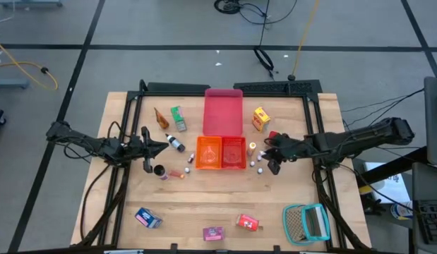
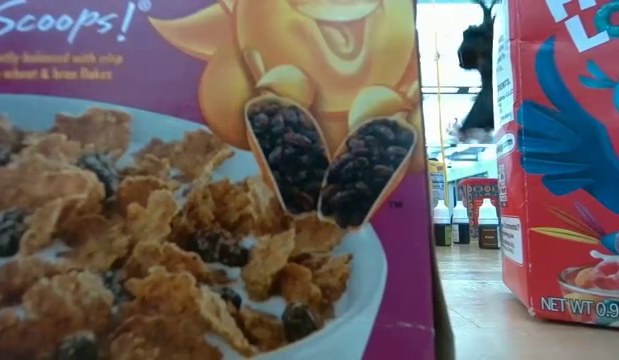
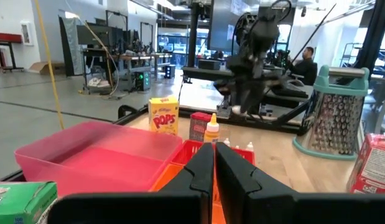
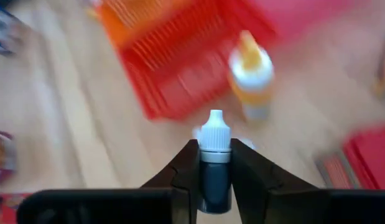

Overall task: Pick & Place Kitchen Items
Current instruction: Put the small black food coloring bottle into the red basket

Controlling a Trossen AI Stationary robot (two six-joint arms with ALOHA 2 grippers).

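Observation:
My right gripper (image 1: 269, 156) is just right of the red tray (image 1: 234, 152), shut on a tiny bottle (image 4: 214, 155) with a dark body and a white cap. A yellow-capped bottle (image 4: 250, 73) stands on the table beside the tray, with three tiny bottles (image 1: 256, 166) near it. My left gripper (image 1: 164, 146) hovers left of the orange tray (image 1: 208, 152), shut and empty (image 3: 214, 168). Near it lie a small bottle (image 1: 176, 144), a dark can (image 1: 159, 171), a green box (image 1: 178, 117) and an orange-brown cone (image 1: 160, 118). My right gripper pinches the tiny bottle by its dark body (image 4: 214, 183) between the two fingers (image 4: 243, 163). The bottle lies along the fingers, its white cap (image 4: 215, 129) sticking out past the fingertips. It is clear of the table.
A pink bin (image 1: 224, 111) sits behind the trays, a yellow box (image 1: 260, 118) to its right. Blue (image 1: 147, 217), pink (image 1: 213, 233) and red (image 1: 248, 223) boxes lie along the near edge beside the teal box grater (image 1: 306, 223). Cereal boxes (image 2: 189, 180) block most of the low view.

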